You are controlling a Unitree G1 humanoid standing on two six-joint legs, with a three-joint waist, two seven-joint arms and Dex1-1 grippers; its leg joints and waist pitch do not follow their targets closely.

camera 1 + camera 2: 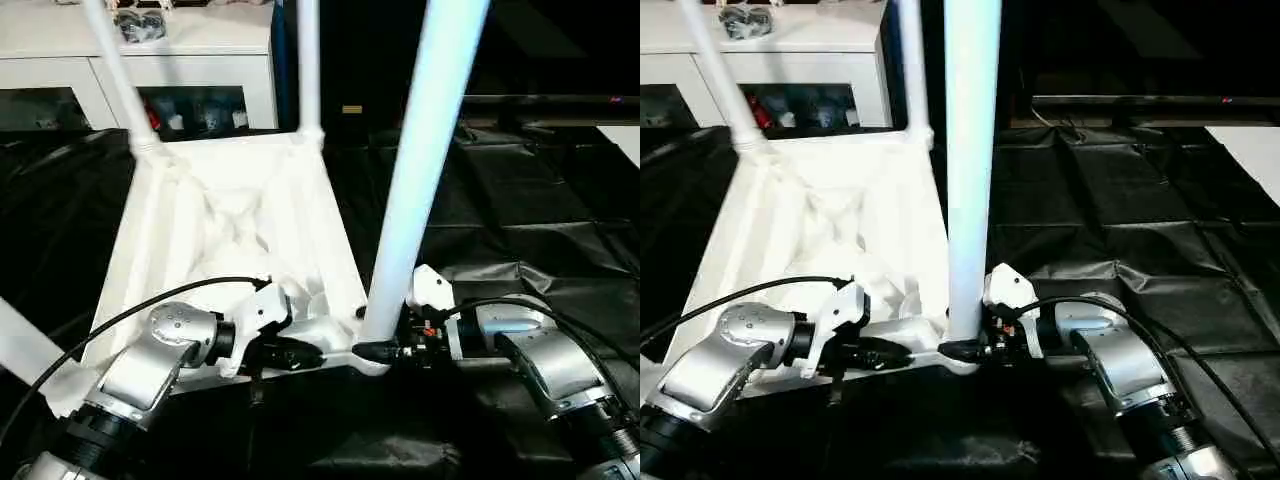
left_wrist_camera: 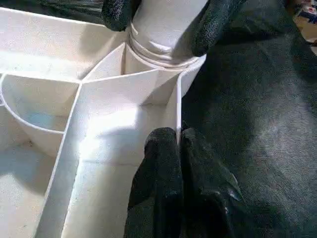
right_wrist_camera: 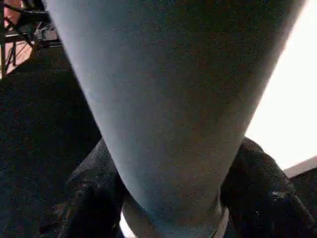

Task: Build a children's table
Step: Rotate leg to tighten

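Left of centre in the head view sits the tabletop (image 1: 235, 225), flipped upside down on the black sheeting (image 1: 520, 230) that covers the floor, ribbed underside up, with legs already standing in its corner sockets: two at the upper left of the frame, and the near leg (image 1: 420, 170) rising through the middle right. We reckon the whole thing is light, hollow moulded plastic, stiff enough along the ribs but a bit flexy on the thin outer wall, and smooth enough to be slippery under rubber. Our left gripper (image 2: 179, 144) has its fingers (image 2: 161, 148) pressed together, pinching the thin rim wall of the tabletop just beside the near corner socket (image 2: 163, 57), which looks like a decent place to steady it since the rib junction there stiffens the edge. Our right gripper (image 1: 385, 351) has its fingers (image 2: 116, 12) spread round the base of that leg, one each side of the tube right above the socket collar. Low down is where we'd hold it: the tube tapers and is glossy, so a grip higher up would likely slide, and leverage from up there could rock the socket. Behind, at the upper left of the frame, stands a white cabinet (image 1: 200, 60) with glass doors.
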